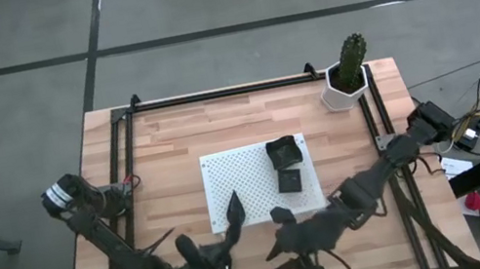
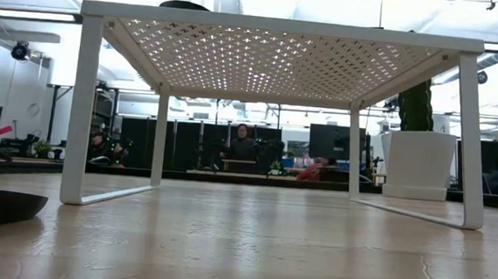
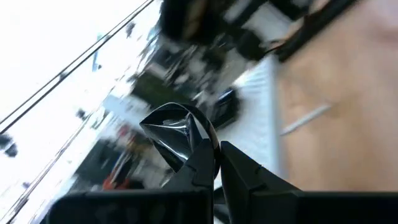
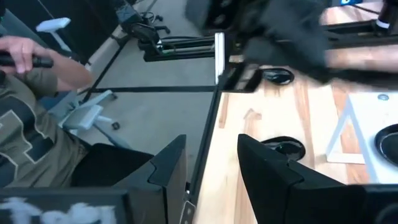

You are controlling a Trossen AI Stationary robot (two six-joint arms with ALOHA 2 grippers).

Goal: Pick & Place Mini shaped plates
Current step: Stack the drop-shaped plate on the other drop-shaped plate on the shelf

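Currently two square plates [image 1: 286, 164] sit on the white board [image 1: 246, 168] at frame centre. Left gripper [image 1: 223, 248], lower centre, is clamped on a leaf-shaped plate [image 1: 233, 211] at the board's lower edge. Right gripper [image 4: 211, 165] hangs open. More plates [image 4: 283, 148] remain on the table.

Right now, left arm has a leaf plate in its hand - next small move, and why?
Probably carry it a bit farther over the white board and lower it. The left hand is shut on the leaf plate, held at the board's near edge, while two square plates already sit on the board.
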